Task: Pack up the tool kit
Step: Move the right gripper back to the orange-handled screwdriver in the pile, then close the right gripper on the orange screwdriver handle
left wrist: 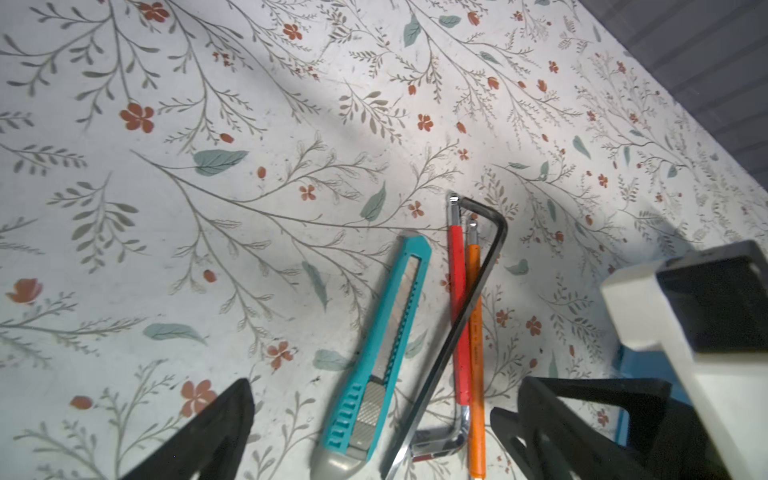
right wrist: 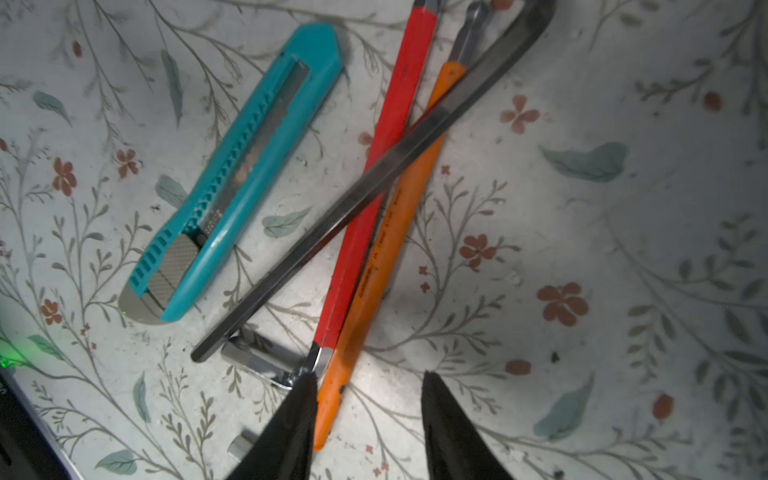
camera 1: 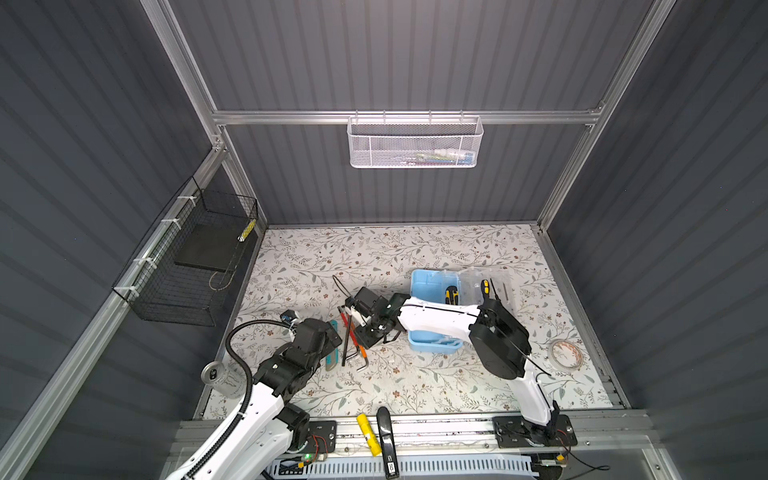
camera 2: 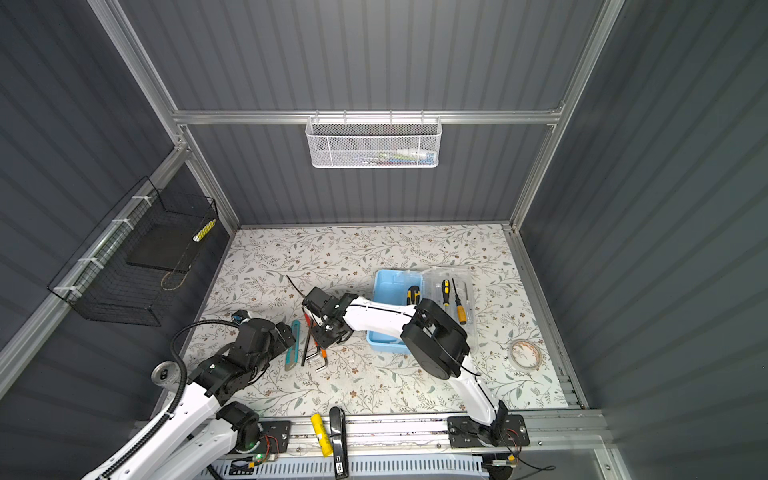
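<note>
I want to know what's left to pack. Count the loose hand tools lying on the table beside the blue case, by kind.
Hex keys: 3 (red key, orange key, black key)
Teal knife: 1
Total: 4

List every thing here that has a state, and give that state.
Case, open, lid laid back.
Yellow-black knife, lying in the case.
Teal knife, on the table, blade drawn in.
Black hex key, lying across the other two.
Red hex key, flat, under the black one.
Orange hex key, flat, ungripped.
Left gripper, open, empty.
Right gripper, open, astride the orange key's end.
</note>
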Robot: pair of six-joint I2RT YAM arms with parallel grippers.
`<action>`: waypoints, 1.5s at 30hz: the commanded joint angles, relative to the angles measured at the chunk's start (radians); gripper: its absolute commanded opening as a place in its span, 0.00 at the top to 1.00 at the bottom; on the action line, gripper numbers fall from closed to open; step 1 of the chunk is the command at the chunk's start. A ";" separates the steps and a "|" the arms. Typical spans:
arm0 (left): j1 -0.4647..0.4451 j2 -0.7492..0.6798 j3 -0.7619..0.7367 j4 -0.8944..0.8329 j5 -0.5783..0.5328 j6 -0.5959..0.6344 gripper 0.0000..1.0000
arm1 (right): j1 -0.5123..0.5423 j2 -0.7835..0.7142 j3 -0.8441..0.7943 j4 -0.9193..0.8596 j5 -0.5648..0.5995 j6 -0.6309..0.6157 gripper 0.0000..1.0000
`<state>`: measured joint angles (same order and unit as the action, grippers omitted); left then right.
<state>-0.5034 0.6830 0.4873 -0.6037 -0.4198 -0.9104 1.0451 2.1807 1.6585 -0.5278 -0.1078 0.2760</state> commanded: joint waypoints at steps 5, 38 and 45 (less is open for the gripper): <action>-0.001 -0.034 0.047 -0.112 -0.070 0.044 0.01 | 0.009 0.056 0.069 -0.068 0.032 -0.018 0.60; 0.000 -0.041 0.051 -0.127 -0.097 0.079 0.01 | 0.000 0.124 0.244 -0.267 0.215 0.078 0.93; -0.001 -0.033 0.053 -0.114 -0.102 0.094 0.01 | -0.037 0.053 0.221 -0.274 0.238 0.125 1.00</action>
<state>-0.5034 0.6464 0.5098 -0.7174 -0.4988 -0.8417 1.0267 2.3032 1.8870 -0.7750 0.0978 0.3641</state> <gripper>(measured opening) 0.994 0.127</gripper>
